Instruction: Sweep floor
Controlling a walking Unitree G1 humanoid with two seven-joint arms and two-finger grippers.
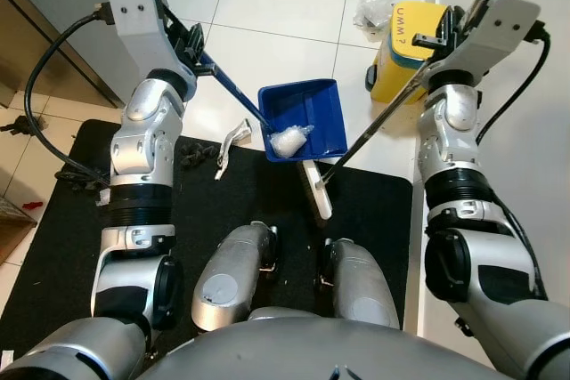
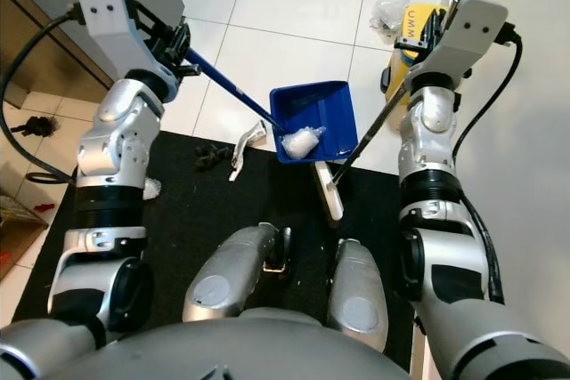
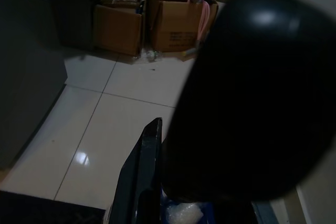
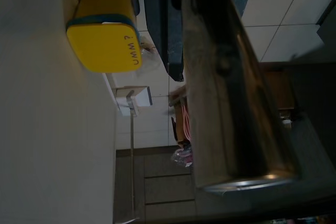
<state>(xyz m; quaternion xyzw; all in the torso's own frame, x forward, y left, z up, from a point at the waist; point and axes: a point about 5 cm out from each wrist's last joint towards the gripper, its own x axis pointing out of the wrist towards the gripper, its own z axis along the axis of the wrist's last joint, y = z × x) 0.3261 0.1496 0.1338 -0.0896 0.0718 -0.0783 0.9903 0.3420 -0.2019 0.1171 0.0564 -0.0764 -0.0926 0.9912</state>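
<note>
A blue dustpan [image 1: 307, 113] rests at the far edge of the black mat, with a crumpled white wad [image 1: 289, 139] inside it. Its long blue handle [image 1: 233, 87] runs up to my left gripper [image 1: 191, 51], which is shut on it. My right gripper [image 1: 450, 31] is shut on the thin metal pole of a broom [image 1: 383, 117]. The white broom head [image 1: 317, 188] lies on the mat just in front of the dustpan. A silvery wrapper [image 1: 232, 142] and a dark crumpled scrap [image 1: 193, 154] lie on the mat left of the dustpan.
A yellow bin [image 1: 405, 37] marked "UMM?" stands on the white tiles by the right wall. A clear plastic bag [image 1: 372, 8] lies behind it. Cardboard boxes [image 3: 157, 17] sit further back. A dark cabinet [image 1: 53, 33] is at the left. My knees [image 1: 294, 278] are over the mat [image 1: 71, 246].
</note>
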